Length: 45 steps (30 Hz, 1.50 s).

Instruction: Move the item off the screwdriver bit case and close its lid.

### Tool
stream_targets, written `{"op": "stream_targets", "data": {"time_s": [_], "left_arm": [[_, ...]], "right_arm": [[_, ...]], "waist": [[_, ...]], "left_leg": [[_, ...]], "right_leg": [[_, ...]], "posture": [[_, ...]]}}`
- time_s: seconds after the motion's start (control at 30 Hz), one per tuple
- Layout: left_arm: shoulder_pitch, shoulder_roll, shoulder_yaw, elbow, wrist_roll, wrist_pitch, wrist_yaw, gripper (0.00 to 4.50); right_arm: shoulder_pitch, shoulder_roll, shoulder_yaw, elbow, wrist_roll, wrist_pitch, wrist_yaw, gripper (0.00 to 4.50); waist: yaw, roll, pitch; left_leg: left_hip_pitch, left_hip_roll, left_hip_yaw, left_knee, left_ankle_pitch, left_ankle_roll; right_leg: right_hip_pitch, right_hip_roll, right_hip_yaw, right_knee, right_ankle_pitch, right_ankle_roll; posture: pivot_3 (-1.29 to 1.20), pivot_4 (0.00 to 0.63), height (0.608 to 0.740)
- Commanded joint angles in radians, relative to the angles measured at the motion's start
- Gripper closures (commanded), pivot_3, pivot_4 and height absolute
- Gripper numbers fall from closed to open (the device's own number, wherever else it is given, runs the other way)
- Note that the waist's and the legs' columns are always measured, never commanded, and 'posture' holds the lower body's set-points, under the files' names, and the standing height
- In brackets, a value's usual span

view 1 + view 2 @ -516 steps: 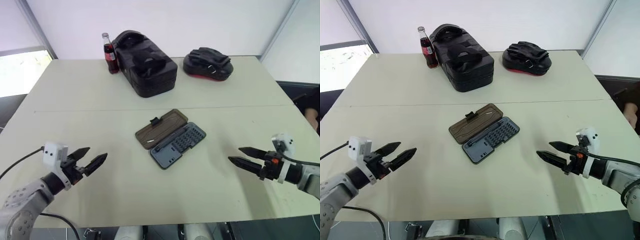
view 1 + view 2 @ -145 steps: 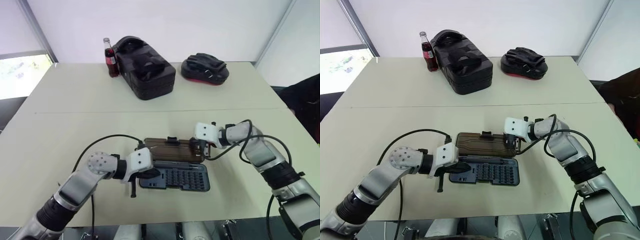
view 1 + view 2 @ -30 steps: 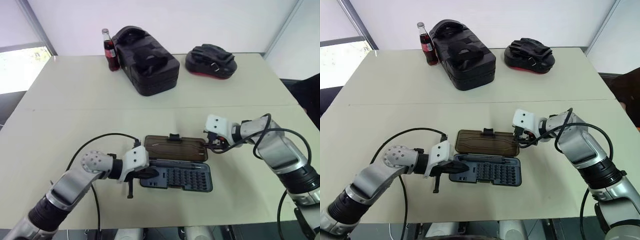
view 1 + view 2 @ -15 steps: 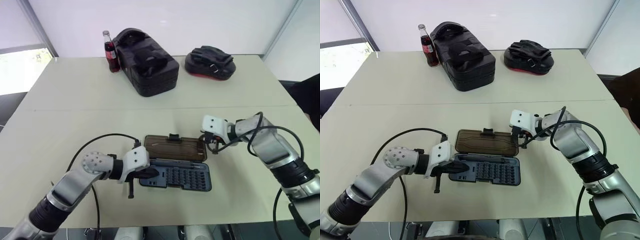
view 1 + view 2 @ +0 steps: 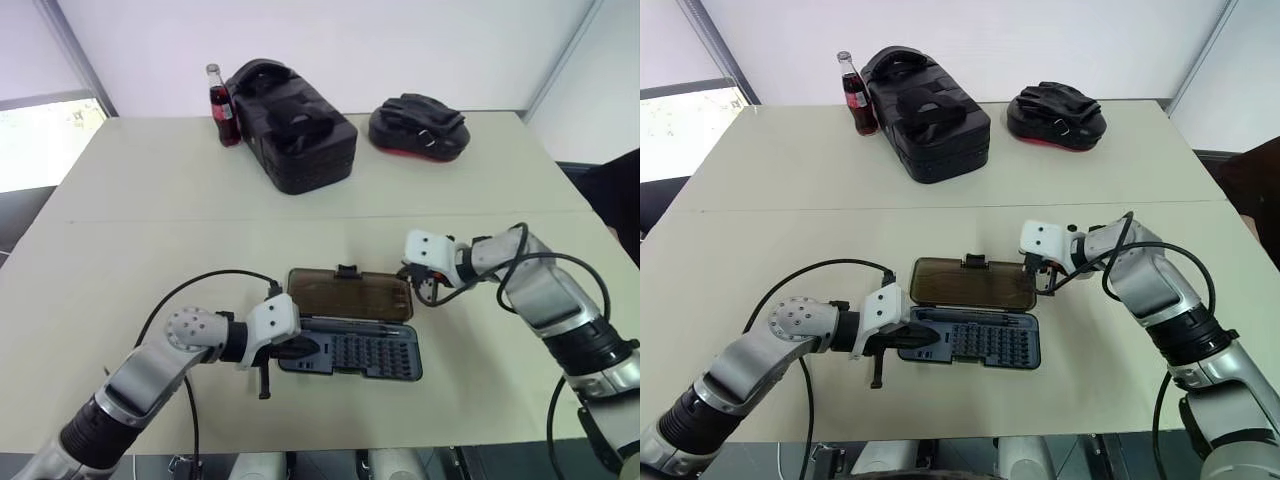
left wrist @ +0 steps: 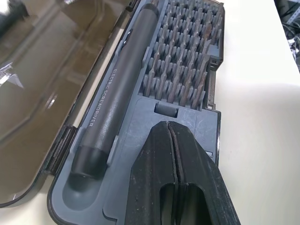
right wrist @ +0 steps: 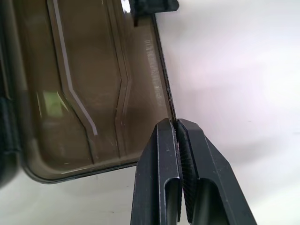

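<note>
The screwdriver bit case [image 5: 352, 352] lies open on the table, its dark grey-blue tray nearest me with rows of bits and a grey electric screwdriver [image 6: 117, 93]. The smoky-brown lid [image 5: 350, 295] spreads out behind the tray, latch tab on its far edge. My right gripper [image 5: 418, 291] is shut on the lid's right edge, which runs in between its fingertips [image 7: 164, 129]. The left gripper [image 5: 304, 349] is shut, empty, with its tips over the tray's left end [image 6: 140, 108]. The item is out of view.
At the back of the table stand a big bulky black case [image 5: 300, 125], a cola bottle [image 5: 220, 105] and a black-and-red pad [image 5: 418, 128]. A black cable [image 5: 200, 285] loops over the table left of the case.
My right gripper's fingers have closed on the lid's right edge. The left gripper has moved over the tray's left end.
</note>
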Motion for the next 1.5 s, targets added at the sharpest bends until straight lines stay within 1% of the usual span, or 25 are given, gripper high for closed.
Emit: {"op": "stream_targets", "data": {"time_s": [0.03,0.2,0.47,0.6,0.7,0.77,0.8,0.87,1.0,1.1,1.27,1.37,1.5], "left_arm": [[0.011,0.001,0.003,-0.004,-0.001,0.003,-0.001,4.50],[0.005,-0.009,0.012,0.004,-0.003,-0.011,-0.002,4.50],[-0.013,-0.097,0.079,-0.002,-0.059,-0.093,0.006,4.50],[-0.039,-0.175,0.144,-0.019,-0.122,-0.093,0.054,4.50],[-0.068,-0.256,0.226,-0.001,-0.195,-0.040,0.146,4.50],[-0.094,-0.313,0.311,0.047,-0.229,-0.015,0.240,4.50],[-0.106,-0.326,0.348,0.094,-0.210,-0.019,0.290,4.50],[-0.116,-0.326,0.381,0.171,-0.154,-0.044,0.348,4.50],[-0.137,-0.300,0.391,0.336,-0.016,-0.098,0.463,4.50],[-0.154,-0.301,0.394,0.416,0.029,-0.090,0.520,4.50],[-0.157,-0.323,0.292,0.487,-0.010,-0.035,0.363,4.50],[-0.181,-0.340,0.265,0.524,-0.022,-0.025,0.293,4.50],[-0.219,-0.350,0.224,0.579,-0.065,0.009,0.148,4.50]], "right_arm": [[-0.005,-0.034,-0.085,-0.089,0.025,0.051,-0.021,4.44],[0.017,-0.045,-0.103,-0.153,0.048,0.088,-0.038,4.44],[0.049,-0.049,-0.091,-0.183,0.063,0.098,-0.059,4.44],[0.055,-0.057,-0.085,-0.172,0.060,0.074,-0.064,4.44],[0.056,-0.061,-0.083,-0.166,0.057,0.061,-0.068,4.44],[0.057,-0.064,-0.085,-0.166,0.055,0.056,-0.070,4.44],[0.058,-0.065,-0.086,-0.167,0.055,0.055,-0.071,4.44],[0.060,-0.067,-0.087,-0.170,0.056,0.055,-0.072,4.44],[0.063,-0.068,-0.088,-0.172,0.059,0.053,-0.076,4.44],[0.064,-0.070,-0.088,-0.169,0.060,0.051,-0.079,4.44],[0.063,-0.063,-0.085,-0.174,0.066,0.058,-0.084,4.44],[0.064,-0.061,-0.083,-0.177,0.066,0.063,-0.087,4.44],[0.069,-0.061,-0.081,-0.190,0.068,0.080,-0.090,4.44]], "waist": [[0.000,0.000,0.000],[0.000,0.000,0.000],[0.000,0.000,0.000],[0.000,0.000,0.000],[0.000,0.000,0.000],[0.001,0.000,0.000],[0.001,0.000,0.000],[-0.001,0.000,0.000],[0.000,0.000,0.000],[0.001,0.000,0.000],[0.005,0.000,0.000],[0.004,0.000,0.000],[0.003,0.000,0.000]], "left_leg": [[0.000,0.000,0.000,0.000,0.000,0.000],[0.000,0.000,0.000,0.000,0.000,0.000],[-0.001,0.000,0.000,0.000,0.000,0.000],[-0.002,0.000,0.000,0.000,0.000,0.000],[-0.001,0.000,0.000,0.000,0.000,0.000],[-0.002,0.000,0.000,0.000,0.000,0.000],[-0.001,0.000,0.000,0.000,0.000,0.000],[-0.001,0.000,0.000,0.000,0.000,-0.001],[-0.001,-0.002,0.000,0.000,0.001,-0.001],[-0.001,-0.002,0.000,0.000,0.001,-0.001],[-0.002,-0.002,0.000,0.000,0.001,-0.002],[-0.002,-0.002,0.000,0.000,0.001,-0.002],[-0.002,-0.002,0.000,0.000,0.001,-0.003]], "right_leg": [[0.000,0.000,0.000,0.000,0.000,0.000],[0.000,0.000,0.000,0.000,0.000,0.000],[-0.002,0.000,0.000,0.000,0.000,0.000],[-0.002,0.000,0.000,0.000,0.000,0.000],[-0.002,0.000,0.000,0.000,0.000,0.000],[-0.002,0.000,0.000,0.000,0.000,0.000],[-0.002,0.000,0.000,0.001,0.000,0.000],[-0.002,0.000,0.000,0.001,0.000,0.000],[-0.003,0.001,0.000,0.002,0.000,0.000],[-0.003,0.001,0.001,0.002,0.000,0.000],[-0.003,0.000,0.001,0.001,0.000,0.000],[-0.003,-0.001,0.001,0.001,0.000,0.000],[-0.003,-0.001,0.001,0.002,0.000,0.000]], "posture": [[0.00,0.150,0.740],[0.00,0.150,0.740],[0.00,0.150,0.740],[0.00,0.150,0.740],[0.00,0.150,0.740],[0.00,0.150,0.740],[0.00,0.150,0.740],[0.00,0.150,0.740],[0.00,0.150,0.740],[0.00,0.150,0.740],[0.00,0.150,0.740],[0.00,0.150,0.740],[0.00,0.150,0.740]]}}
